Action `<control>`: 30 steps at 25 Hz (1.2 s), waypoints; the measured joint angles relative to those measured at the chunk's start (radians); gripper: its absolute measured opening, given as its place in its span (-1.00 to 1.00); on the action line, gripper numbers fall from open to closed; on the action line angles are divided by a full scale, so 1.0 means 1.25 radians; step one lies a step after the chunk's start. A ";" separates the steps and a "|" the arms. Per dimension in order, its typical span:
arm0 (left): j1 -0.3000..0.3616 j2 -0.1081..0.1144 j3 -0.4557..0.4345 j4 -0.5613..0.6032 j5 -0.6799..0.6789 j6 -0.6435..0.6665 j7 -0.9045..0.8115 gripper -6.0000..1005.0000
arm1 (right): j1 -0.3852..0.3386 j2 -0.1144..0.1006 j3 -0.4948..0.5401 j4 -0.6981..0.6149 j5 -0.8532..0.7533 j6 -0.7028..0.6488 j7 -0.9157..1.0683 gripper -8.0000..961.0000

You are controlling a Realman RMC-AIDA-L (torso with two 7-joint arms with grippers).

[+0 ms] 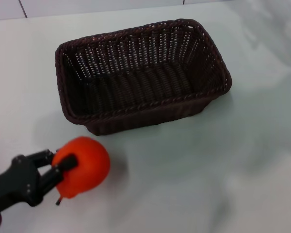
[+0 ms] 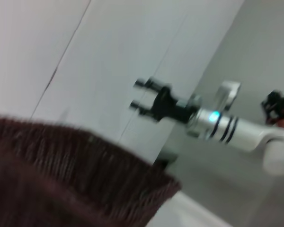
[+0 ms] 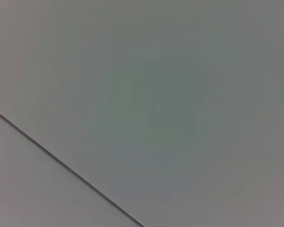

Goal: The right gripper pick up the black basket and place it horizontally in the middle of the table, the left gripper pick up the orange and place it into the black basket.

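- Orange (image 1: 82, 166): bright orange-red, round, with a short dark stem pointing down at its lower side. It is near the near-left corner of the table (image 1: 208, 184), in front of the basket and apart from it. It is clamped between the fingers of the left gripper and lifted off the tabletop.
- Left gripper (image 1: 58, 167): black claw reaching in from the left near edge. Its two fingers are closed around the orange's left side, one above and one below.
- Basket (image 1: 143, 77): dark woven wicker, rectangular, with sloping openwork sides and a braided rim. It stands upright and empty in the middle of the table toward the far edge, its long side running across the table and turned slightly. Its rim and wall also fill the lower part of the left wrist view (image 2: 75, 175).
- Right gripper (image 2: 149, 99): seen only in the left wrist view, a black claw on a silver-grey arm, held in the air beyond the basket. Its two fingers stand wide apart and hold nothing.
- Table: plain glossy white.
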 joint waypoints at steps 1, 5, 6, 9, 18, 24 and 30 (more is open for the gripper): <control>-0.004 0.001 -0.012 -0.002 0.000 -0.017 0.000 -0.48 | 0.000 0.000 0.000 0.000 0.000 0.001 0.000 0.69; -0.039 0.000 -0.080 -0.016 -0.001 -0.100 0.002 -0.54 | -0.004 0.000 0.000 0.000 0.000 0.009 0.000 0.68; -0.051 -0.003 -0.106 -0.018 -0.002 -0.115 0.002 -0.55 | -0.006 0.000 0.000 0.000 0.000 0.012 0.000 0.68; -0.090 -0.014 -0.178 -0.018 -0.018 -0.127 0.002 -0.60 | -0.009 0.003 0.000 0.000 0.006 0.023 0.000 0.68; -0.246 -0.053 -0.218 -0.005 -0.044 0.078 -0.017 -0.68 | -0.011 0.035 -0.002 0.008 0.037 0.043 -0.058 0.69; -0.290 -0.067 -0.217 0.023 -0.058 0.179 -0.041 -0.60 | -0.011 0.041 -0.001 0.035 0.061 0.053 -0.096 0.69; -0.268 -0.067 -0.219 0.027 -0.091 0.152 -0.040 -0.02 | -0.012 0.045 0.000 0.048 0.090 0.055 -0.130 0.69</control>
